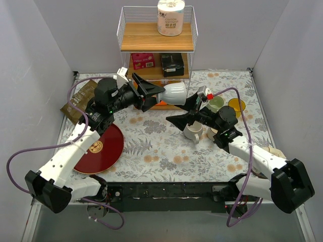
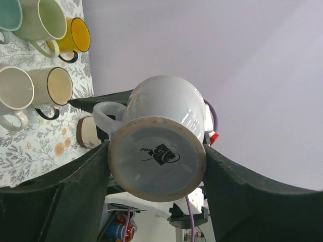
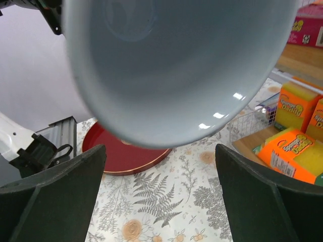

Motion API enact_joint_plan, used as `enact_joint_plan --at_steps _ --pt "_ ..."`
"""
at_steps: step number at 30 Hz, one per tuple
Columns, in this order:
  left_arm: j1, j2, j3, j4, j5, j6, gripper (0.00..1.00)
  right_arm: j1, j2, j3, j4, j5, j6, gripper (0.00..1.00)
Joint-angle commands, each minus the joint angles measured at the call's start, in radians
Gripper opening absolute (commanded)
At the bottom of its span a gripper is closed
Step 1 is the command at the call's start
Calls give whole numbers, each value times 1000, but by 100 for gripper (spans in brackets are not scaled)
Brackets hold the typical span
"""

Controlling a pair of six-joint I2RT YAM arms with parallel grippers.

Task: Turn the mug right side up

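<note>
White mug [image 1: 175, 93] held on its side in the air above the flowered table [image 1: 156, 148], in front of the wire shelf [image 1: 156, 36]: its base is clamped between the fingers of the left gripper [image 1: 153, 96], its mouth facing the right gripper [image 1: 181, 110], spread wide nearby.

Floral counter [image 1: 151, 146], laid out.
Wire shelf rack [image 1: 146, 36] at the back edge; brown packet [image 1: 78, 101] left of it, red plate [image 1: 103, 151] front-left, mugs [image 1: 192, 132] at the right.
</note>
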Motion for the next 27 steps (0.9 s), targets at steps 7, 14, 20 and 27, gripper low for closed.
enact_joint_plan --at_steps 7,14,20,27 --pt "-19 -121 66 -33 -69 -748 0 2 7 -29 282 26 -60 94" --pt "-18 -122 90 -62 -80 -754 0 3 -7 -39 339 11 -76 93" --pt "-24 -127 96 -79 -81 -757 0 3 36 -17 460 11 -15 92" --pt "-32 -133 107 -91 -91 -760 0 3 138 44 562 -23 42 91"
